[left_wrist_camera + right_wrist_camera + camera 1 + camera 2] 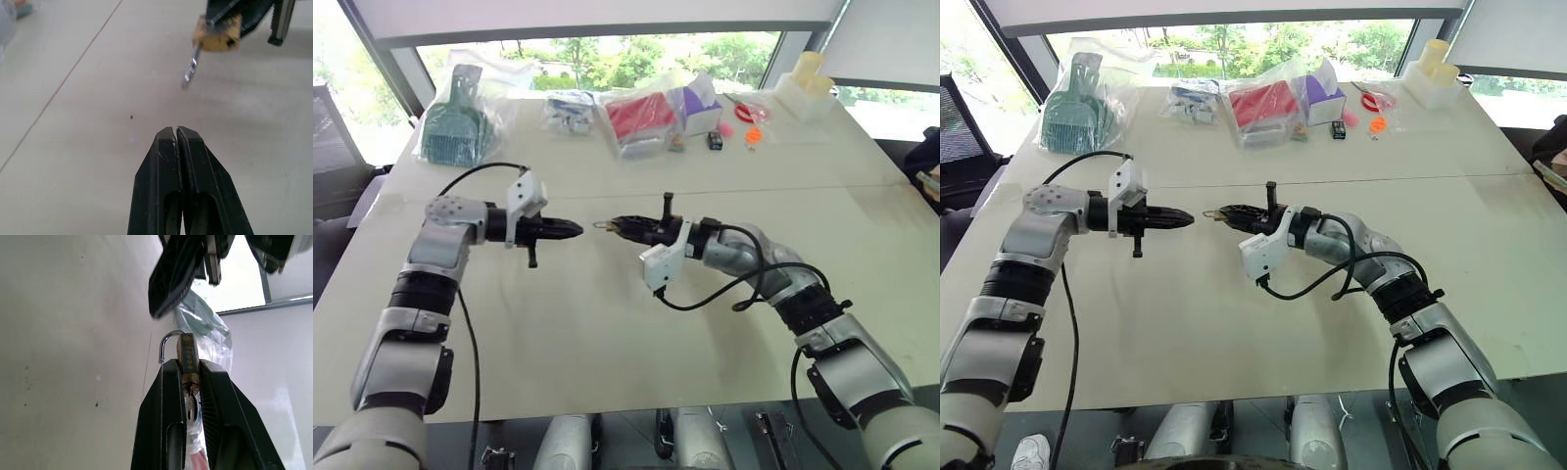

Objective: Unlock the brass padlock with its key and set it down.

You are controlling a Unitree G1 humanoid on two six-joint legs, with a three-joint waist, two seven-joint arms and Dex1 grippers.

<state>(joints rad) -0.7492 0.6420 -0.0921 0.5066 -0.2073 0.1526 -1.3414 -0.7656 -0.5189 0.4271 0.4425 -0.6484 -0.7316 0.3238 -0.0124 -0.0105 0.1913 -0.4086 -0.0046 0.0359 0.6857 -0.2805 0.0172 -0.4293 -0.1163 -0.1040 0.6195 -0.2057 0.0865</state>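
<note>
My right gripper (190,382) is clamped on the small brass-yellow metal padlock (187,357), holding its block between my two black fingers above the pale grey table (607,343), with the thin silvery shackle loop (166,343) poking out past my fingertips. One leg of that shackle looks free of the body, so I judge the lock already sprung open. The tiny silvery metal key (190,406) sits in the keyhole at the lock's rear end, tucked between my fingers behind the block. My left gripper (570,230) is pinched fully shut on nothing, pointing across at the padlock from nearby but well clear of it, with open air between its tips and the shackle. This lock should be rigid, dense for its size and smooth-sided, so it could twist or slip if squeezed near an edge; the flat faces of the block are the place to grip, as I do now, never the thin loop. What seems left is lowering it onto the bare table below and letting go gently.
</note>
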